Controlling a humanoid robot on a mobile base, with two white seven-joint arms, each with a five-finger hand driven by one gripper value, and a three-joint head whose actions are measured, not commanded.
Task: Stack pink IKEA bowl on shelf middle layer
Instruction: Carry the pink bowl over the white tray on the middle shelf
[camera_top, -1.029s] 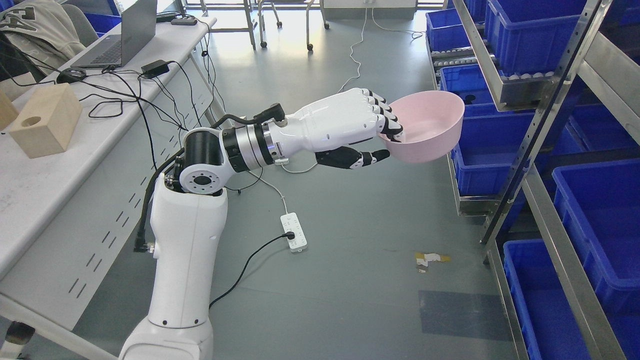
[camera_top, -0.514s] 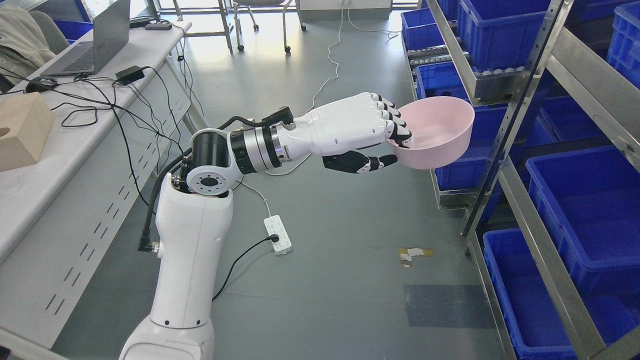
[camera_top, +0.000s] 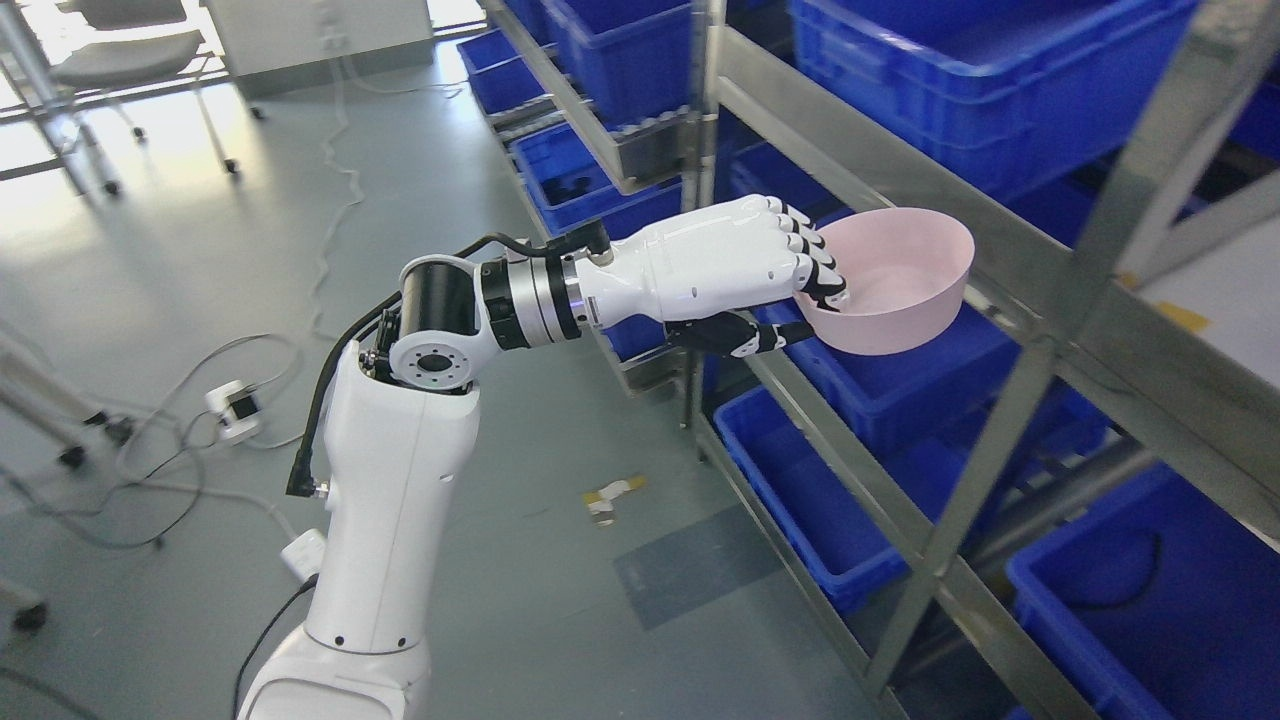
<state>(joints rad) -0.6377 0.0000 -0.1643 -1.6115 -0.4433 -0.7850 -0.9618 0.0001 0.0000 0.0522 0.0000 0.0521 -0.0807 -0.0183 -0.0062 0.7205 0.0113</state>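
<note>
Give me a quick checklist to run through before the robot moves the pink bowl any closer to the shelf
1. Grasp: left hand grips the pink bowl at its near rim, fingers inside, thumb beneath: ok.
2. Bowl attitude: roughly upright, opening up: ok.
3. Bowl contents: appears empty: ok.
4. Clearance: bowl overlaps the metal shelf rail in the picture; real gap: cannot tell.
5. Target spot: middle layer shows blue bins; no other bowl to stack on is visible: cannot tell.
6. Right hand: out of view: cannot tell.
</note>
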